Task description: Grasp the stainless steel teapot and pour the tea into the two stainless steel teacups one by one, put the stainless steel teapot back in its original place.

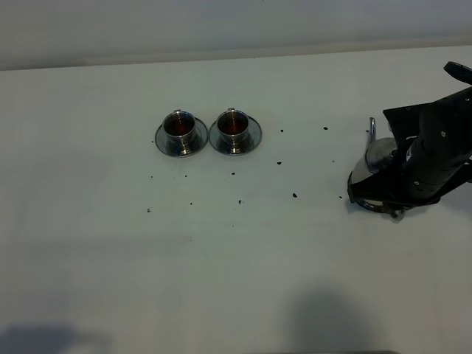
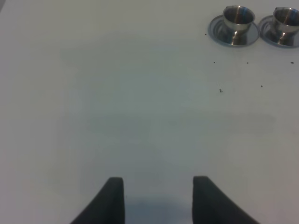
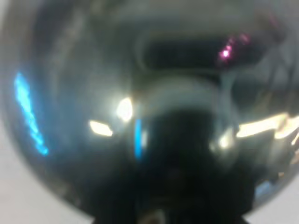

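White table (image 1: 236, 280) fills the exterior high view, and you see small dark specks (image 1: 295, 195) scattered on it. Near the middle stand the 2 stainless steel teacups, the left teacup (image 1: 180, 126) and the right teacup (image 1: 233, 124), each on its own round saucer (image 1: 164, 141), the saucers almost touching. Both cups show a reddish-brown liquid inside. At the right edge you find the stainless steel teapot (image 1: 376, 156), low on the table, well apart from the cups, with its thin spout rising on the side toward them. The right gripper (image 1: 420, 166) covers most of the pot, so you cannot tell from here how its jaws stand.

From the left wrist view, you see the left gripper (image 2: 159, 200) above bare table, its 2 dark fingers (image 2: 112, 200) apart with nothing between them. The same 2 teacups, one (image 2: 238, 16) and the other (image 2: 286, 17), sit far from it on their saucers.

From the right wrist view, the blurred shiny body of the teapot (image 3: 140, 93) fills nearly the whole picture, very close to the camera. Only reflections are visible, and the jaws are hidden here too.
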{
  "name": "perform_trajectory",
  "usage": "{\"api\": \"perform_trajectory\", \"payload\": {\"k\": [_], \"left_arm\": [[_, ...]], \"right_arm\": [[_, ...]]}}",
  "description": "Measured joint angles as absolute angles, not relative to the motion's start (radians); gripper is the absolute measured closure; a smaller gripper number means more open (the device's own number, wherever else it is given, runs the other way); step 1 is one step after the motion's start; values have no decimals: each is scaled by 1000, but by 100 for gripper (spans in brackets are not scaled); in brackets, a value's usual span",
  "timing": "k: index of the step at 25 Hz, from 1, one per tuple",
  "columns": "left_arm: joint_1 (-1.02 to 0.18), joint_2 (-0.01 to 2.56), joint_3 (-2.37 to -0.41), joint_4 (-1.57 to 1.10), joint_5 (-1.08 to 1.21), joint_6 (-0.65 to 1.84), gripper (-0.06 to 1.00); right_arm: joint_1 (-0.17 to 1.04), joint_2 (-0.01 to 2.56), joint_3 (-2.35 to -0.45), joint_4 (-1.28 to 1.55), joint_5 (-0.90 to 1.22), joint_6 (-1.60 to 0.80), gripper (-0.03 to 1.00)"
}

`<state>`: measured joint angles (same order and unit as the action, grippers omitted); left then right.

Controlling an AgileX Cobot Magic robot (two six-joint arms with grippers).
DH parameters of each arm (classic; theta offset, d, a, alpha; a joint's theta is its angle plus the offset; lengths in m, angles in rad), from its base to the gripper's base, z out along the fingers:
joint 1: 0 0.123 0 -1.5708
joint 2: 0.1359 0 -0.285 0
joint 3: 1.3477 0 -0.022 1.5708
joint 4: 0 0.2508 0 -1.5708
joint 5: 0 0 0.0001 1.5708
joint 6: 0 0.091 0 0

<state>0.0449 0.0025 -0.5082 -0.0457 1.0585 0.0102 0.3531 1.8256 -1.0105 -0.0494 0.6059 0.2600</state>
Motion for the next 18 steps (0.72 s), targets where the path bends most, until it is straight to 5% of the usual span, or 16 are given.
{"api": "perform_trajectory", "payload": {"k": [18], "left_arm": [[45, 2, -508, -46, 1058, 12, 57]], "right_arm": [[353, 1759, -1012, -49, 690, 250, 47]]}}
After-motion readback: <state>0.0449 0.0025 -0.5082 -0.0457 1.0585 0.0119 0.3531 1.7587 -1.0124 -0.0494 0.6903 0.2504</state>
